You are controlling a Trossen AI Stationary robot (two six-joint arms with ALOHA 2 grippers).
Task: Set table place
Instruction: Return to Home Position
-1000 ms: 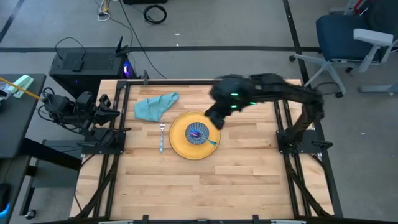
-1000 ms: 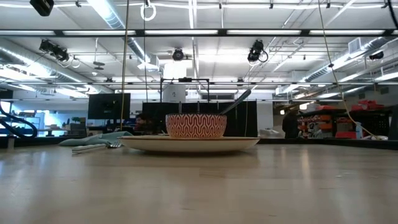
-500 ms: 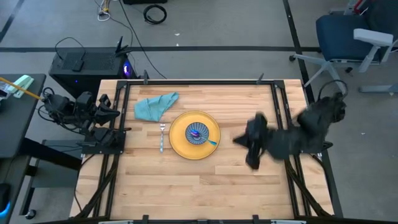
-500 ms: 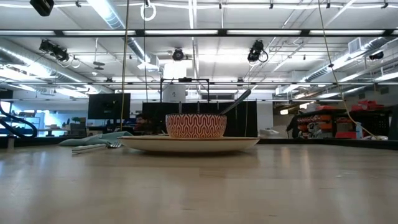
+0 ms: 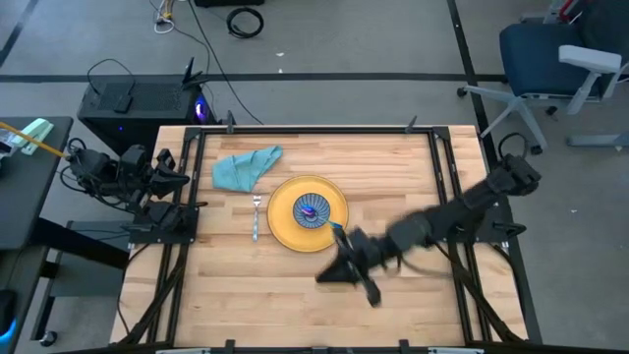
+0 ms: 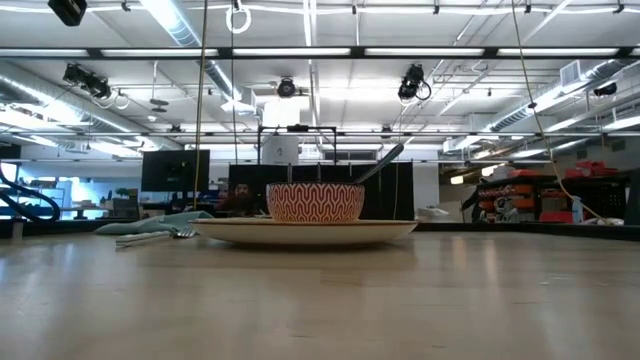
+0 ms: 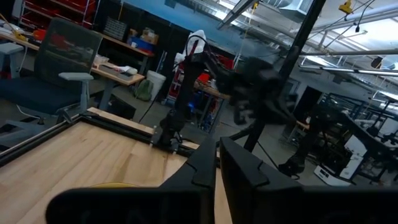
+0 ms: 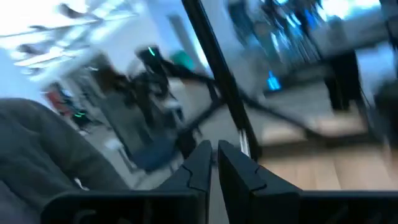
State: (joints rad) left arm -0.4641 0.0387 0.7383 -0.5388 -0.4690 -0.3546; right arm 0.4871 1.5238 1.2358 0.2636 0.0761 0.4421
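Right gripper (image 5: 346,270), fingers together and empty, hung at lower centre, just below the plate (image 5: 281,226); left gripper (image 5: 177,179), also closed, sat at left edge.

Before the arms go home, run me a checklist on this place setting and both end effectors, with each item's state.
1. The bowl sits on the yellow plate: ok.
2. The spoon rests in the bowl: ok.
3. The fork lies left of the plate: ok.
4. The right end effector is shut and empty: ok.
5. The right arm is clear of the table: not ok, it stretches over it beside the plate.
6. The left end effector is shut, with the left arm folded at the table's left edge: ok.
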